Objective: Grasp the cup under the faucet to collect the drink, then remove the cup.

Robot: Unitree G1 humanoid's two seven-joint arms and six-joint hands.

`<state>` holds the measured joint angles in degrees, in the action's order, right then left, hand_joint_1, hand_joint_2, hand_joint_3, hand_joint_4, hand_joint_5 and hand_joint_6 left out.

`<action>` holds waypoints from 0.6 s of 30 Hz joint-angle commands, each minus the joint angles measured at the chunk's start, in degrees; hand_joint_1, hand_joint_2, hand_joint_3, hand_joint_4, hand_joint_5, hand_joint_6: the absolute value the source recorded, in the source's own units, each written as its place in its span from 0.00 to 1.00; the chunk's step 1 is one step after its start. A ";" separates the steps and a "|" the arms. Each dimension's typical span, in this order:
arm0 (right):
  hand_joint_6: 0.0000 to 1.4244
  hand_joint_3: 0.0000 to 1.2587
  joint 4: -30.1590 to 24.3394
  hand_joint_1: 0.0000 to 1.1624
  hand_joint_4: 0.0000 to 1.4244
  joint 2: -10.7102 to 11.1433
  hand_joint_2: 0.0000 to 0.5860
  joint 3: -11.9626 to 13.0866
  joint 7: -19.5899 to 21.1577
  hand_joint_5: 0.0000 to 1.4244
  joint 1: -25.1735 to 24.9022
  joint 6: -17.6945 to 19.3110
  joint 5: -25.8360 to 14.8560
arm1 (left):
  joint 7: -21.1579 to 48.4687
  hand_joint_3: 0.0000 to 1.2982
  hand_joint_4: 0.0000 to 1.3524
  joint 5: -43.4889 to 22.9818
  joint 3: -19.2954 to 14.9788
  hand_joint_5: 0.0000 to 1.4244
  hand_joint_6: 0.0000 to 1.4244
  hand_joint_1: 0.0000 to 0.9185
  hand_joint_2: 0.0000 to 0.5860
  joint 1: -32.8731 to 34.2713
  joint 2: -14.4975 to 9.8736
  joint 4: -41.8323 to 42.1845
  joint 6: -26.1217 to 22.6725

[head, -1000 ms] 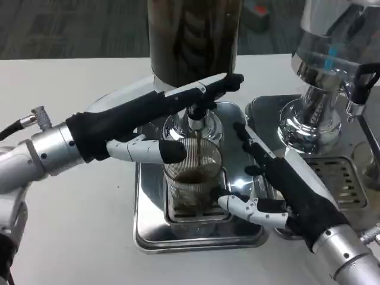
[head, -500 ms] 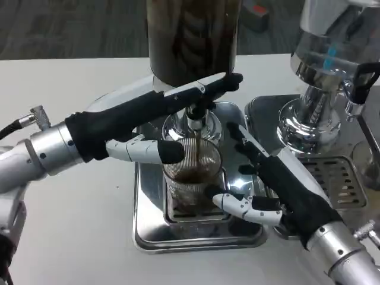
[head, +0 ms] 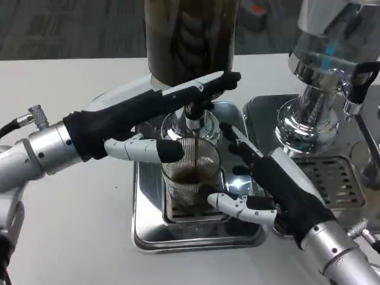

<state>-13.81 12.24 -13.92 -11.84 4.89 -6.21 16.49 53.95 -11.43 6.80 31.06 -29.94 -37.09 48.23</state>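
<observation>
A clear ribbed cup [head: 191,172] stands on the drip tray [head: 148,228] under the faucet [head: 193,116] of a dark drink dispenser [head: 190,35]. A thin dark stream runs into the cup, which holds some brown drink. My left hand [head: 136,119] reaches across from the left, its long fingers [head: 214,82] lying over the faucet's top and its thumb stretched out by the cup's rim. My right hand [head: 279,184] lies spread just right of the cup, with the thumb at the cup's lower front and the fingers along its far right side.
A second shiny dispenser [head: 326,77] with its own grated tray [head: 332,178] stands close on the right, beside my right forearm. Bare white table [head: 71,225] lies to the left and front.
My right hand has slid left toward the cup, its thumb now reaching the cup's lower front. The left hand stays on the faucet and the drink keeps flowing.
</observation>
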 commanded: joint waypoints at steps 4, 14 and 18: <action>0.14 0.02 0.95 0.62 0.00 -0.09 0.46 -0.19 -0.37 0.03 -1.09 0.90 -0.59 | 1.11 0.03 0.00 2.93 0.83 0.02 0.13 0.00 0.02 -2.69 -1.34 -1.45 -2.06; 0.15 0.03 1.67 0.57 0.01 -0.23 0.45 -0.26 -0.36 0.04 -1.76 1.19 -0.74 | 0.76 0.04 0.00 0.86 -0.95 0.03 0.13 0.00 0.08 -1.78 -0.76 -3.64 -3.05; 0.15 0.03 2.32 0.57 0.01 -0.40 0.45 -0.31 -0.20 0.04 -1.95 1.61 -0.79 | 0.81 0.04 0.00 -0.21 -1.87 0.03 0.13 0.00 0.09 -1.12 -0.53 -4.64 -3.16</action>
<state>-12.30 11.93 -14.17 -12.09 3.55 -5.82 16.31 53.75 -13.29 5.17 31.30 -29.85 -39.25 47.45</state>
